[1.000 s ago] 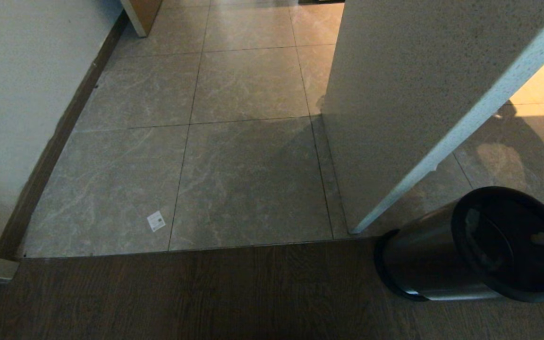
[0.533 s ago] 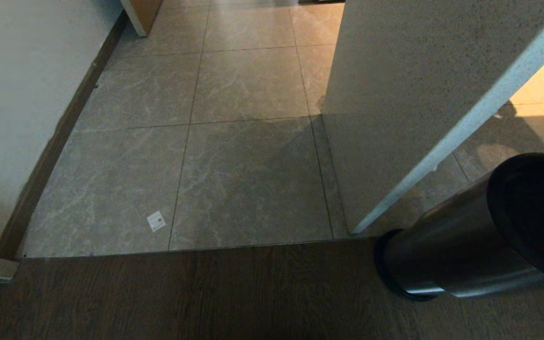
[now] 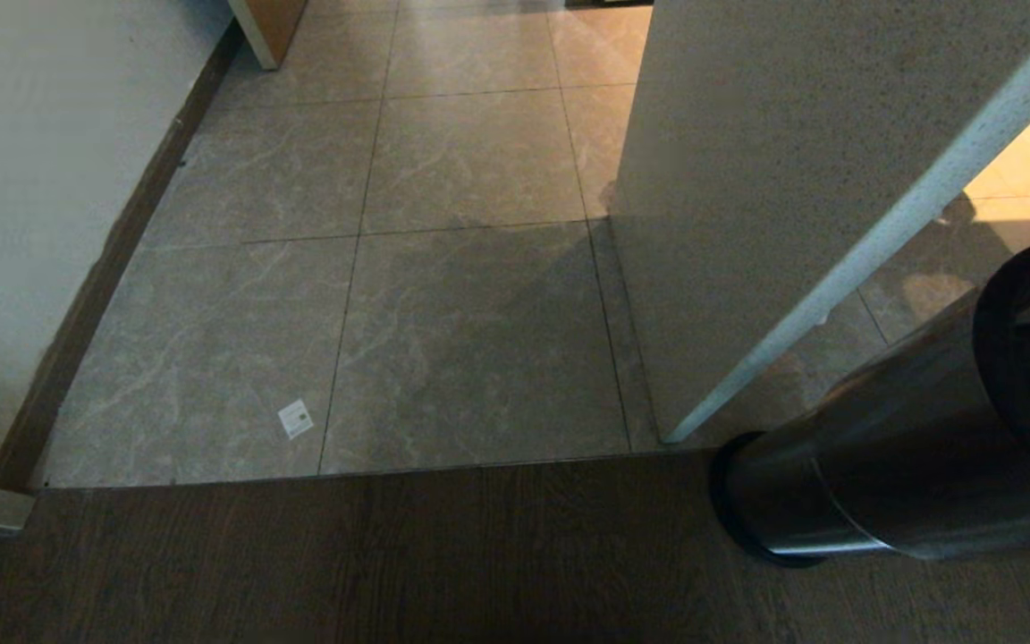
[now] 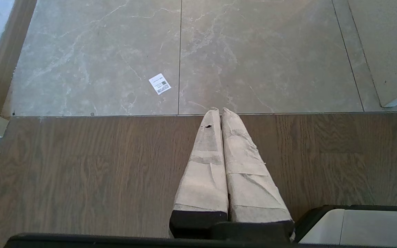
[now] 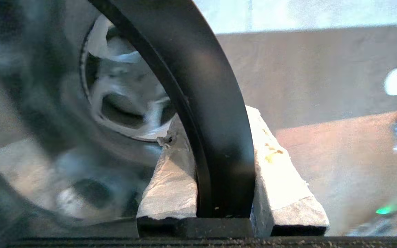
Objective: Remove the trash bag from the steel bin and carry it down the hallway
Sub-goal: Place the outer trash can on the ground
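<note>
Right tool clamping the bin rim

The right tool (image 5: 215, 137) is gripping the black rim of the bin (image 3: 890, 465), lifting it and the outer shell up off the base, which stays on the wood floor (image 3: 390, 572); something pale is lying inside, too blurred to name. The left tool (image 4: 219, 113) is hanging closed, empty.
</note>
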### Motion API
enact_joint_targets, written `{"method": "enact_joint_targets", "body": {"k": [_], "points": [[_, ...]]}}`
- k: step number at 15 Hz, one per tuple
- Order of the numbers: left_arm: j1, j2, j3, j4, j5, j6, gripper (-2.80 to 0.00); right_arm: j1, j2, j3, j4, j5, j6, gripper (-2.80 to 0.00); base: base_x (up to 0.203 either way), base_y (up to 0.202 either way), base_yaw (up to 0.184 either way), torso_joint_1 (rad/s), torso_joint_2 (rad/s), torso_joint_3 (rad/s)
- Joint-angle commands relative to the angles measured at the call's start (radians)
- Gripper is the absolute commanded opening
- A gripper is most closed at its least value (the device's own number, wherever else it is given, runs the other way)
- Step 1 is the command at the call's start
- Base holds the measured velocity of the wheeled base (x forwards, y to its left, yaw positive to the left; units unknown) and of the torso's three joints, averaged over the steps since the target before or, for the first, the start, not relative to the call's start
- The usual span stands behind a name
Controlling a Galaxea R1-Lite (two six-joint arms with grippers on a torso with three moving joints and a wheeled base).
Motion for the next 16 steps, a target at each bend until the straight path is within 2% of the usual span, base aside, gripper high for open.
{"method": "enact_joint_targets", "body": {"k": [1,3,6,11,16], "points": [[0.000,0.000,0.000,0.000,0.001,-0.001,-2.80,-0.002,-0.086,-0.009,0.034,0.002,-0.006,-2.80,0.000,0.000,0.000,0.000,0.00,0.000],[0.000,0.000,0.000,0.000,0.001,-0.001,-2.80,-0.009,-0.107,-0.010,0.045,-0.013,-0.001,-2.80,0.000,0.000,0.000,0.000,0.00,0.000],[0.000,0.000,0.000,0.000,0.001,-0.001,-2.80,-0.074,-0.104,-0.023,0.033,-0.042,-0.001,-2.80,0.000,0.000,0.000,0.000,0.00,0.000],[0.000,0.000,0.000,0.000,0.001,-0.001,-2.80,-0.305,0.022,-0.085,0.004,-0.017,-0.048,-2.80,0.000,0.000,0.000,0.000,0.00,0.000],[0.000,0.000,0.000,0.000,0.001,-0.001,-2.80,-0.456,0.214,-0.182,-0.045,-0.016,-0.051,-2.80,0.000,0.000,0.000,0.000,0.00,0.000]]}}
